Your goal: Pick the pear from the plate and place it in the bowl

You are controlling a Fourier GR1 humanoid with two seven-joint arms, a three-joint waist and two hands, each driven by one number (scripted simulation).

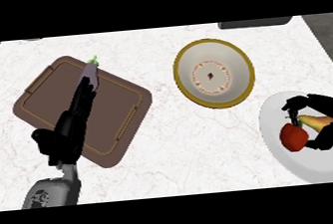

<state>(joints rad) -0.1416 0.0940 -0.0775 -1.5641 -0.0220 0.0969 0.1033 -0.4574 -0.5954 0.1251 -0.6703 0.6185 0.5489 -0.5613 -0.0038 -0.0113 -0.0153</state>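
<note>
Pear (pixel 315 120), yellow-green with a reddish end, lay on the white plate (pixel 307 164) at the right edge of the view, and beside it on the same plate sat a round red fruit (pixel 294 137), the two touching or very nearly so. Around the pear the right hand (pixel 324 112) was curled: dark fingers arched over the top of it and another part of the hand came up from below, so that the pear sat between them and was partly hidden. Whether the pear had left the plate's surface could not be told from this view.

Up and to the left of the plate, apart from it, stood the bowl (pixel 214 73), pale inside with a gold-coloured rim and a reddish ring pattern near its middle. It held nothing that could be made out.

Further left a brown tray (pixel 119 128) with rounded corners lay tilted on the marble counter (pixel 188 152). Over it stretched the left hand (pixel 77 112), its fingers straight and held together, pointing up the view toward a small purple and green vegetable (pixel 91 66) near the tray's upper edge. The fingertips ended right at that vegetable, and actual contact could not be judged. The grey forearm entered from the lower left
</note>
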